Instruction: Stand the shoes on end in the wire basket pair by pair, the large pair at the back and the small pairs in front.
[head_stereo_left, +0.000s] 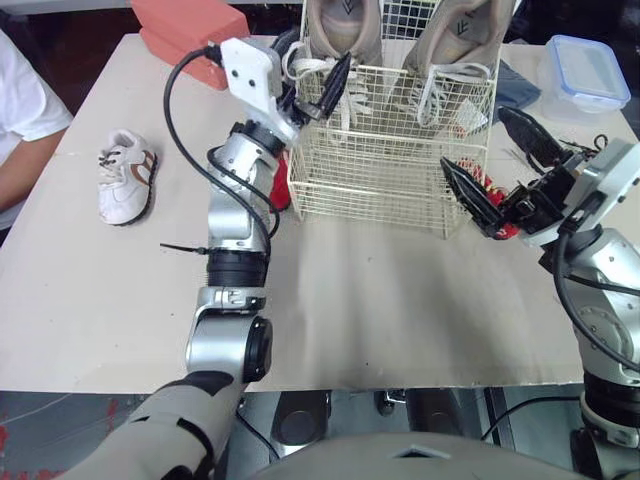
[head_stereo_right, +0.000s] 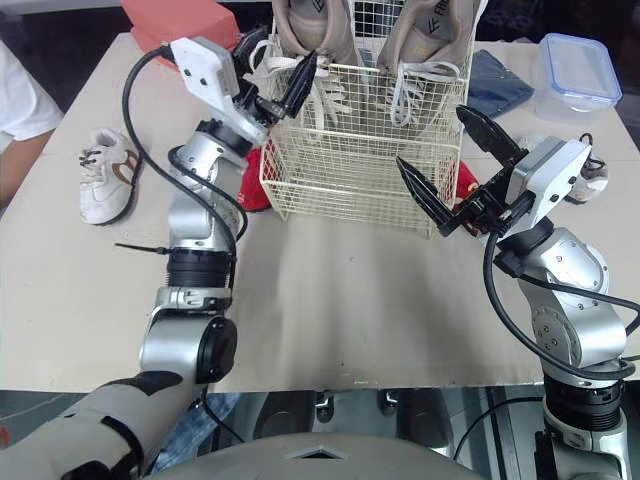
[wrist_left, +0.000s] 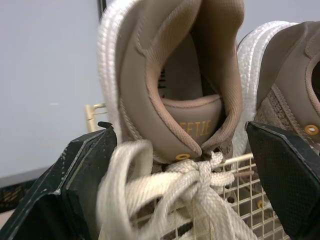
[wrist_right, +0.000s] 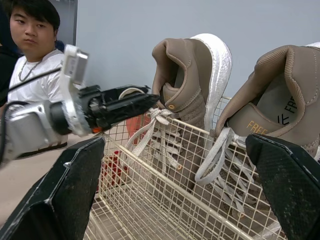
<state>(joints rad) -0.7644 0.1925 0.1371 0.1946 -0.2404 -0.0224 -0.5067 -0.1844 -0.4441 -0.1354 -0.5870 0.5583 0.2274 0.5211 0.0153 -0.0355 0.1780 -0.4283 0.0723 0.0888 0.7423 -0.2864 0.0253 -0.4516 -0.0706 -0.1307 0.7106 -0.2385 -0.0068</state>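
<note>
while upright, shoes (wrist_right: 295, 85) with yellow lettering (wrist_right: 263, 125)

right gripper (wrist_right: 175, 145): two black fingers (wrist_right: 60, 200) in the foreground, set wide apart. wire basket (wrist_right: 165, 175): cream mesh, centre of the frame, beyond the fingers. first shoe (wrist_right: 192, 75) and second shoe (wrist_right: 280, 110): large tan pair with white soles, stood toe-down side by side in the basket, heels up. white laces (wrist_right: 150, 132): hanging over the mesh. left gripper (wrist_right: 150, 100): black tip right at the first shoe's laces, carried on a silver arm (wrist_right: 30, 130). red object (wrist_right: 114, 170): seen through the mesh, shape unclear. person (wrist_right: 37, 85): white shirt, behind the silver arm. grey wall (wrist_right: 125, 40): backdrop.
</note>
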